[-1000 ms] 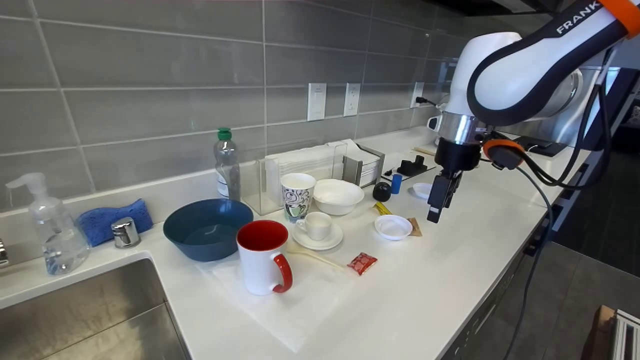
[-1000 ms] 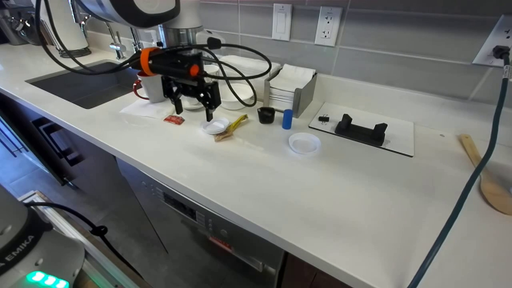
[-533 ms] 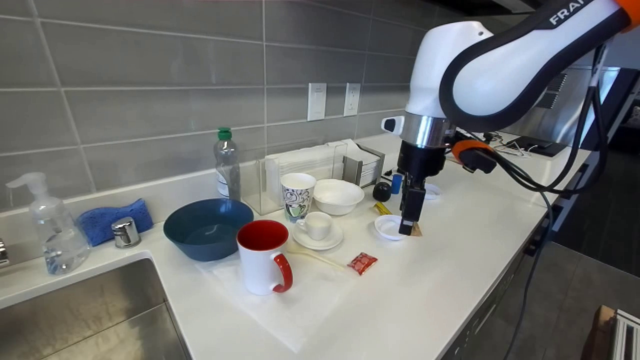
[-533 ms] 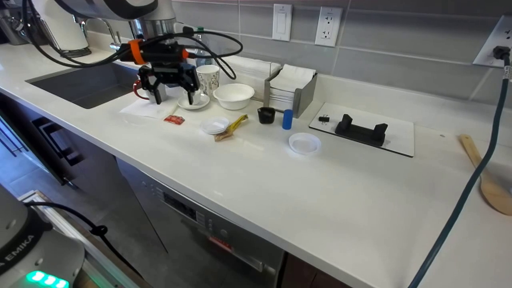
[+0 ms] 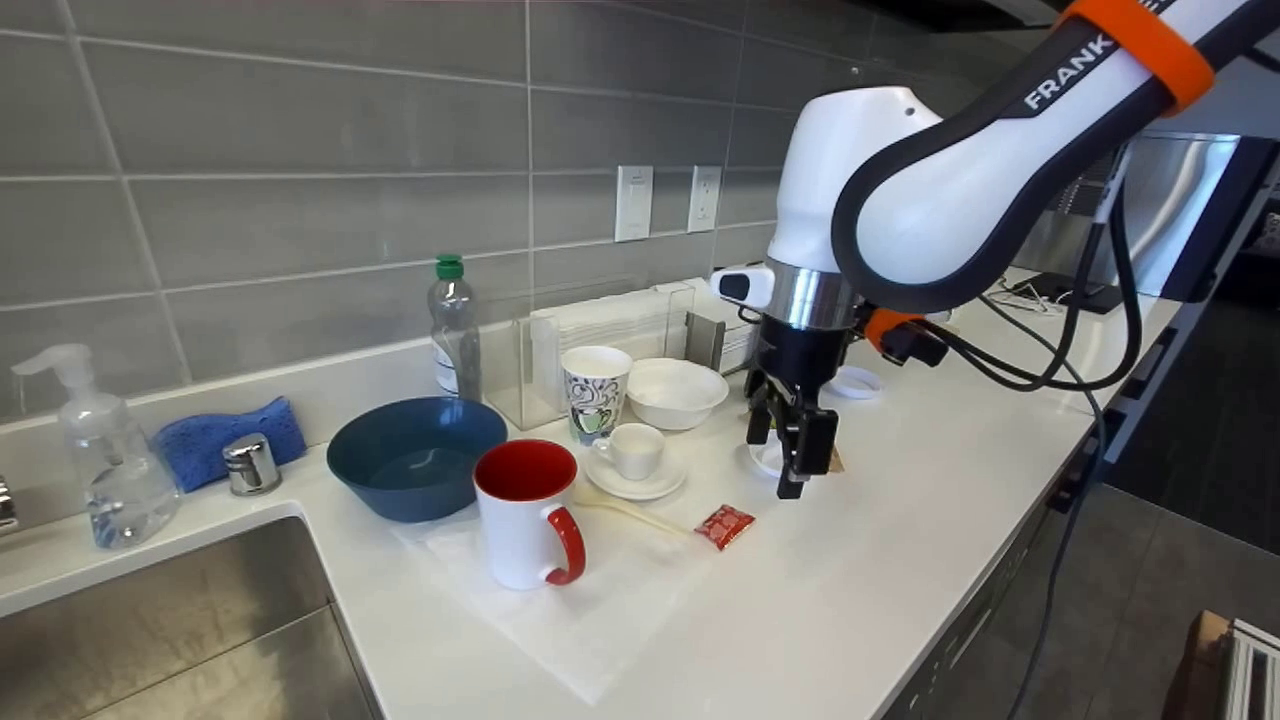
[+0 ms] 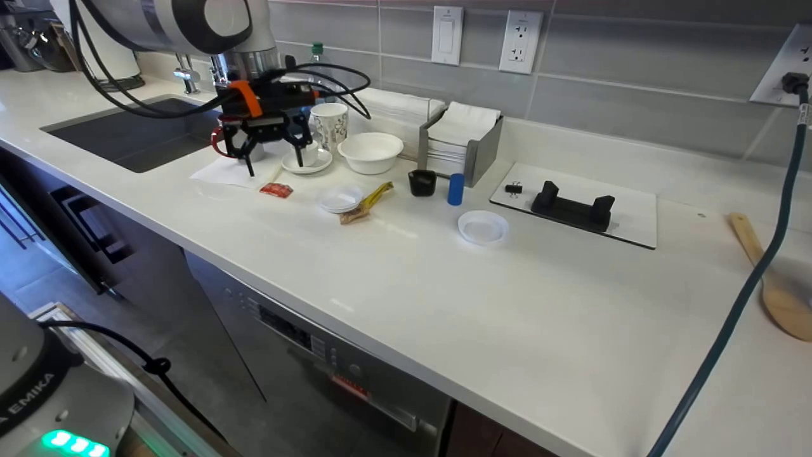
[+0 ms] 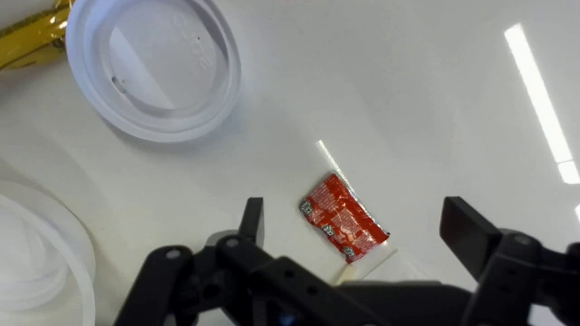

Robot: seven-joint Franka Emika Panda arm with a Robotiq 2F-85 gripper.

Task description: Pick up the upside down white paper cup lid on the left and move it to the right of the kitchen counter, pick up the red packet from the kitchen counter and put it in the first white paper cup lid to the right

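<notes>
Jo: Has the gripper (image 6: pixel 276 169) got hold of anything?

Sam: Nope, nothing. It hangs above the counter (image 6: pixel 444 298) with its fingers (image 7: pixel 469 235) spread wide, and in the wrist view the red packet (image 7: pixel 344 219) shows in the gap between them. The packet lies on the counter, well in from the front edge, between the corner of the sink (image 5: pixel 180 620) and the nearer white lid (image 7: pixel 158 68).

Jo: Easy grab?

Sam: Kinda. I'd bet it's light and floppy with a slick skin, so it could skate or crumple (no clue what's inside, the print's too small for me). I'd pinch across the middle, a finger on each long side. It sits slanted to the fingers, so turn the wrist a bit first. Go gentle, it might burst. And mind the pale stick (image 5: pixel 640 515); its end is right by the packet, can't tell if they touch.

Jo: Then where?

Sam: I'm guessing that nearer lid, which looks upside down, rim up. Another lid (image 6: pixel 483 227) sits farther from the sink, toward the counter's far end. Lids look thin, so I'd lower the packet in; a drop may scoot one.
</notes>
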